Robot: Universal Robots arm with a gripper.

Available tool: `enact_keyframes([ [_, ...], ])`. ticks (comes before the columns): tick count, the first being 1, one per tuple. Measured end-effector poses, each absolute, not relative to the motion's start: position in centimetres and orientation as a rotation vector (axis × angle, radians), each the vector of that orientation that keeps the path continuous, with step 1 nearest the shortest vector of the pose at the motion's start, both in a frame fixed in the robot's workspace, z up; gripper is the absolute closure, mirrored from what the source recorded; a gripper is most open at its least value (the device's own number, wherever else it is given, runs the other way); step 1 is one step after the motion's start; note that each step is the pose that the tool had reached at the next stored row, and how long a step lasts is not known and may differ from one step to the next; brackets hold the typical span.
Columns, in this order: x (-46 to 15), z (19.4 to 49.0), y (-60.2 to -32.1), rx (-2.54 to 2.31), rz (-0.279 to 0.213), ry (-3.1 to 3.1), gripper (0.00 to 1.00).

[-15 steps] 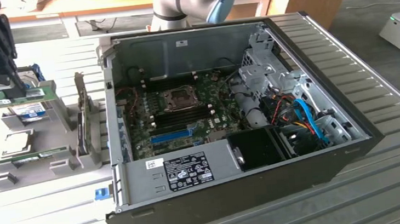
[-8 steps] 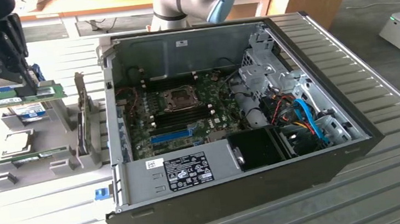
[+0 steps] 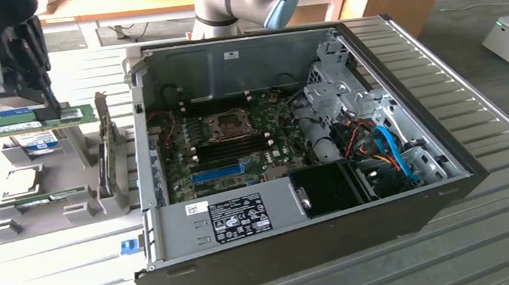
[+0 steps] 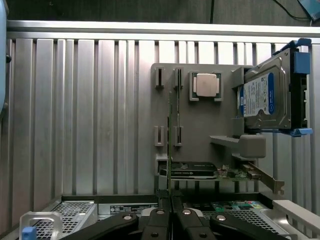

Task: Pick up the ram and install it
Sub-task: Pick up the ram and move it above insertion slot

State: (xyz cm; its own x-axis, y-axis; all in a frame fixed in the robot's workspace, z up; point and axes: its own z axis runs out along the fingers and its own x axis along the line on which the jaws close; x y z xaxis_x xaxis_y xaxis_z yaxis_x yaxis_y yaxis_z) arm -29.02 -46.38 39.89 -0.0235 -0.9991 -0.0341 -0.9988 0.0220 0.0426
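A slatted metal table (image 3: 492,182) carries an open computer case (image 3: 276,270), lying on its side with the motherboard (image 3: 235,141) and its blue slot (image 3: 217,172) exposed. The arm (image 3: 241,0) rises behind the case. At the exterior view's left of the case stands a grey holder (image 4: 200,125) with parts set in it: a hard drive (image 4: 267,97) with a blue label standing on edge, a card (image 4: 192,171) lying across one end, a second green stick (image 3: 41,199) and a square CPU (image 4: 206,85). The gripper (image 3: 48,106) hangs over the holder, its fingers pressed together on the ram (image 3: 1,127). The ram is held level and lengthwise, raised clear of the holder and apart from the case. In the wrist view it shows edge-on as a thin line running out from the fingertips.
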Motion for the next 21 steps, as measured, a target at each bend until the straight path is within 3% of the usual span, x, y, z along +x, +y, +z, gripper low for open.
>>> enact_keyframes([
  [21, -24.2, 39.9, -46.4, 2.191, -0.086, -2.242, 0.88],
])
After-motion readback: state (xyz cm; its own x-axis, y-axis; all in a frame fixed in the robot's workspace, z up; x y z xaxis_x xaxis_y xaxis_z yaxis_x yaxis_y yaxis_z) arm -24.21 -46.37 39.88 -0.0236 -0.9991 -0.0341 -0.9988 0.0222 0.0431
